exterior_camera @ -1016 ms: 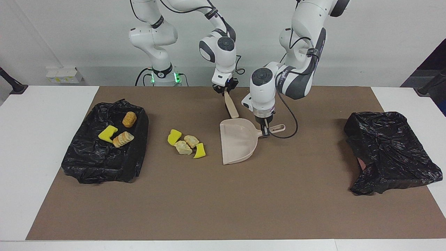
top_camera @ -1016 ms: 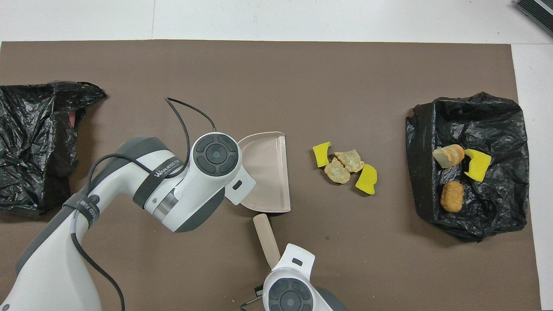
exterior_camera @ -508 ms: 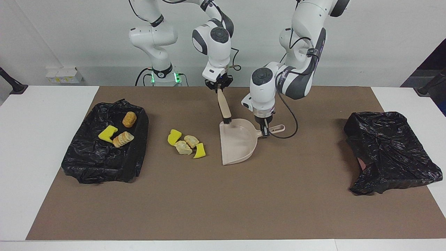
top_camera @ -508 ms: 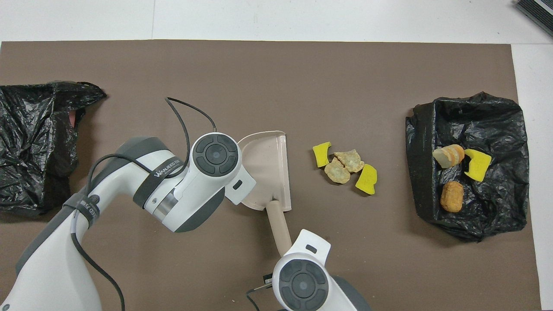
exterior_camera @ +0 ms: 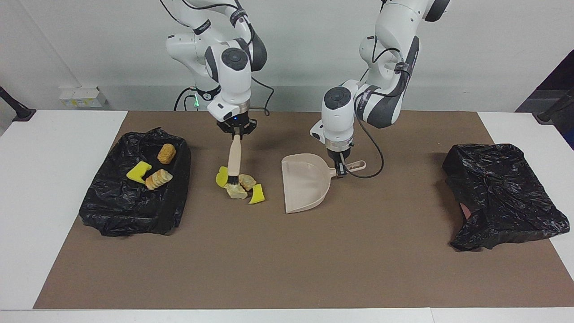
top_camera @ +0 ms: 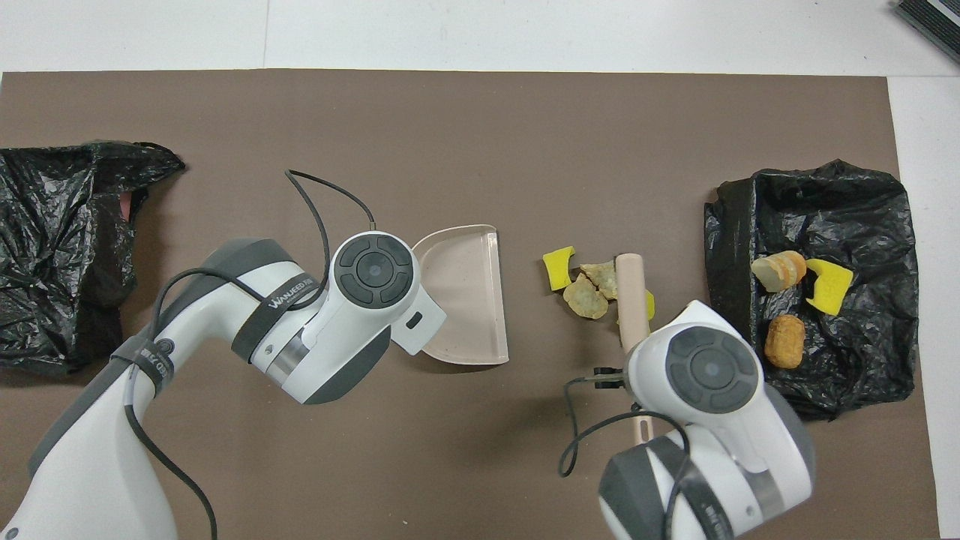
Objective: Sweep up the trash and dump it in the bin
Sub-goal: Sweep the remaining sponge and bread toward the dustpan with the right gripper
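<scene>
The beige dustpan [exterior_camera: 306,181] serves as the reference landmark; it lies flat on the brown mat [exterior_camera: 287,260] near the middle of the table, its open mouth facing the right arm's end.

The left gripper [exterior_camera: 341,169] stands directly over the dustpan's handle [exterior_camera: 354,166], with its fingers pinched on the handle where it joins the pan.

The right gripper [exterior_camera: 236,131] hangs over the mat beside the dustpan, toward the right arm's end, and is clamped on the handle of a brush [exterior_camera: 233,158]. The brush is held nearly level (dark bristles downward), and the bristle tip [exterior_camera: 232,180] sits at the loose pile of trash.

Loose trash [exterior_camera: 240,185]: four bits, two yellow sponge pieces and two tan chunks, clustered on the mat just in front of the dustpan's mouth, not touching it.

Binned trash [exterior_camera: 152,169]: three bits lie in the black-lined bin [exterior_camera: 134,211], which is well apart from the dustpan at the right arm's end.

A second black bag [exterior_camera: 502,193] lies crumpled at the left arm's end, well apart from the dustpan.
</scene>
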Controlling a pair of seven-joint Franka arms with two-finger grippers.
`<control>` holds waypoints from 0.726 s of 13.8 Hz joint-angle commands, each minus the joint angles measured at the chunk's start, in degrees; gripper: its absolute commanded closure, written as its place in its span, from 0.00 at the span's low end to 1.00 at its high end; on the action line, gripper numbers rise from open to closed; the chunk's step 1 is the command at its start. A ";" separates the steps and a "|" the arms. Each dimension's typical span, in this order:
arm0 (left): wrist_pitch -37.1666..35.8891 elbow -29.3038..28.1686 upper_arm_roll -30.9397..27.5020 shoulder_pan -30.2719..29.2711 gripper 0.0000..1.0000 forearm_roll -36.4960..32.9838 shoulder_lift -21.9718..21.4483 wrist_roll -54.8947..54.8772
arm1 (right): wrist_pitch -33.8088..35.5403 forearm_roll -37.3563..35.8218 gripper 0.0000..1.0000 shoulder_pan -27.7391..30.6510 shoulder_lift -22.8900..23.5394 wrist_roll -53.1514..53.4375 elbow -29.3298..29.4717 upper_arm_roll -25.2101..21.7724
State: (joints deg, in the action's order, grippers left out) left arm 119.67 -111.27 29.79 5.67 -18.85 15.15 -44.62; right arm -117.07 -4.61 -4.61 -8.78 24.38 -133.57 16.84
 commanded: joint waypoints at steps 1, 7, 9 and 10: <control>1.88 -2.37 -0.26 0.13 1.00 0.74 -1.87 2.86 | 0.62 -4.43 1.00 0.47 3.92 -2.58 0.41 -3.47; -0.05 -2.46 -0.09 0.31 1.00 0.74 -2.14 5.94 | -0.96 -7.18 1.00 0.13 10.80 -5.13 2.69 -6.29; -0.05 -2.46 0.09 0.48 1.00 0.66 -2.22 5.94 | -0.79 -2.98 1.00 -1.01 14.12 -5.04 5.32 -6.12; -0.49 -2.55 0.09 0.92 1.00 0.74 -2.40 5.94 | -1.05 0.01 1.00 -1.89 16.23 -4.95 7.07 -5.94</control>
State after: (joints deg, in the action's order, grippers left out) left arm 119.47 -111.87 30.19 5.74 -18.76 15.06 -40.01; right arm -118.00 -8.64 -5.54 2.99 20.76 -130.26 10.57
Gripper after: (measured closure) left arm 0.683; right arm 0.744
